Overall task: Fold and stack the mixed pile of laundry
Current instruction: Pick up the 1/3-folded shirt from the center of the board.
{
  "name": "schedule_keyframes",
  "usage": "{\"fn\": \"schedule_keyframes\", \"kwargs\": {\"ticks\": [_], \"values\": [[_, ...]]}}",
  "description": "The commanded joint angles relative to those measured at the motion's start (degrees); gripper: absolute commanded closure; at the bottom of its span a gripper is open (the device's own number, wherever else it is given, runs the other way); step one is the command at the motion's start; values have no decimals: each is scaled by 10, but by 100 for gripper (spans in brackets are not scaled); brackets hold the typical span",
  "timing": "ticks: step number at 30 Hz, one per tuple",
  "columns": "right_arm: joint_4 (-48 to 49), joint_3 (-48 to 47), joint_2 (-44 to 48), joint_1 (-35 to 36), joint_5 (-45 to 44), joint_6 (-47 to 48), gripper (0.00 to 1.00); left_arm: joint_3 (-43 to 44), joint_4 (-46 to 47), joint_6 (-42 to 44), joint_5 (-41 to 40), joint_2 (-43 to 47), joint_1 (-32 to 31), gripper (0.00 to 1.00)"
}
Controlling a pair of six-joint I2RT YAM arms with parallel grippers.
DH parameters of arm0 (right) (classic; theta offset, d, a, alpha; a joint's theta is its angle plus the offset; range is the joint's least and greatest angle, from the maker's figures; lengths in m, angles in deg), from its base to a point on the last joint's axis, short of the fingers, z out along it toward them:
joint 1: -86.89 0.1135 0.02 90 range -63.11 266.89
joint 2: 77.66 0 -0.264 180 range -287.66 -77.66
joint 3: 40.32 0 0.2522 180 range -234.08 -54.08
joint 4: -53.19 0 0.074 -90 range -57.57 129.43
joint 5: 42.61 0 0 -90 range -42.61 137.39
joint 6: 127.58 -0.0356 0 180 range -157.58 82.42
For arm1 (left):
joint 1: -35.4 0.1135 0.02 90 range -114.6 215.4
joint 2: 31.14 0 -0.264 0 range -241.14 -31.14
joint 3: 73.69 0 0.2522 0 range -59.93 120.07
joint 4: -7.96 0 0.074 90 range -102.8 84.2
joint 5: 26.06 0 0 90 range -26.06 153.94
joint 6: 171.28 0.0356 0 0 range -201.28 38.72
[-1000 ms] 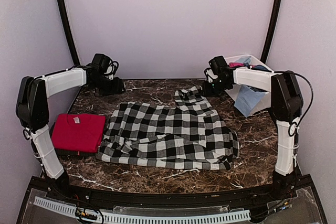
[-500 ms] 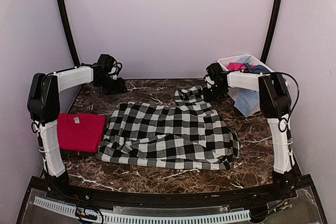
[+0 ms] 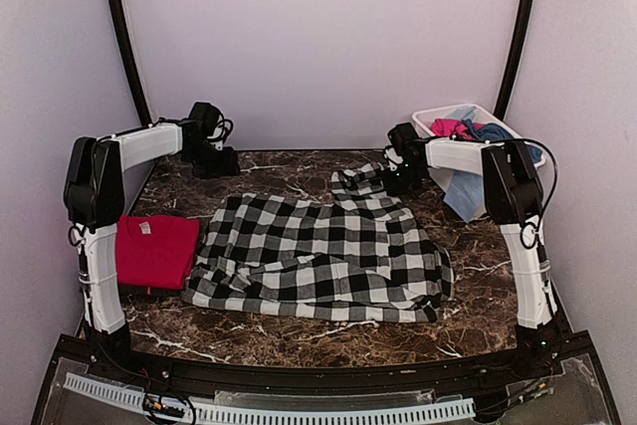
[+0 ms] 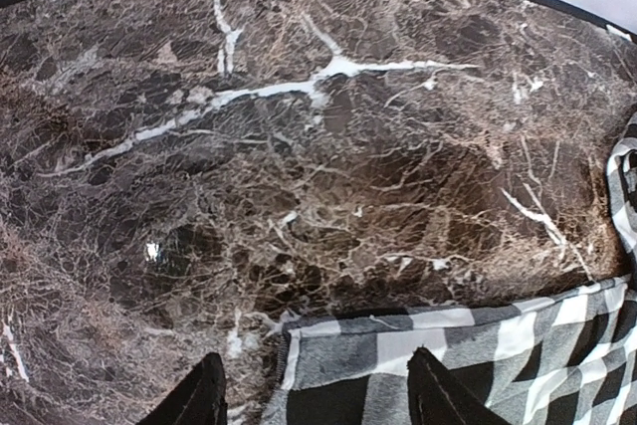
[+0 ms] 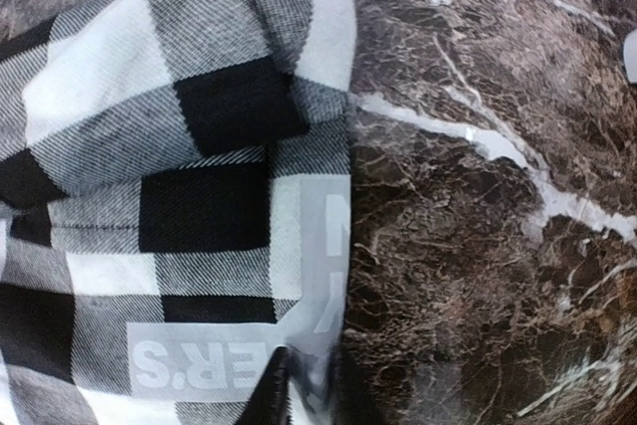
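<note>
A black-and-white checked garment (image 3: 318,256) lies spread across the marble tabletop (image 3: 478,236), a folded red tee (image 3: 151,251) beside its left edge; the right pincer (image 3: 395,182) meets its far corner.

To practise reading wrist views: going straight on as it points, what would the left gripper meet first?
Probably a corner of the checked garment, on the marble table below the left gripper; depth unclear.

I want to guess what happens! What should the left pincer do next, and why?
Probably drop and close on the cloth corner. The left pincer hangs open just above it, while the right pincer seems to pinch the other far edge.
</note>
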Motion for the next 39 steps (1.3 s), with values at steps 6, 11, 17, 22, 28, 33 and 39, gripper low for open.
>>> {"fn": "schedule_keyframes", "kwargs": {"ticks": [6, 11, 17, 22, 28, 33, 39], "values": [[-15, -9, 3, 1, 38, 3, 100, 19, -47, 28, 0, -28, 20, 41], [-3, -8, 45, 1, 36, 1, 100, 16, -46, 48, -11, -34, 21, 46], [-8, -18, 62, 1, 33, 1, 100, 39, -49, 57, 2, -65, 25, 48], [-10, -16, 65, 1, 30, 3, 100, 42, -43, 65, 81, -79, 25, 45], [-9, -18, 66, 0, 30, 5, 100, 14, -28, 69, 69, -83, 22, 43], [-11, -24, 72, -5, 33, 4, 100, 27, -23, 78, 89, -104, 23, 57], [-13, -28, 85, -6, 37, 5, 100, 41, -33, 87, 91, -105, 23, 90]]}}
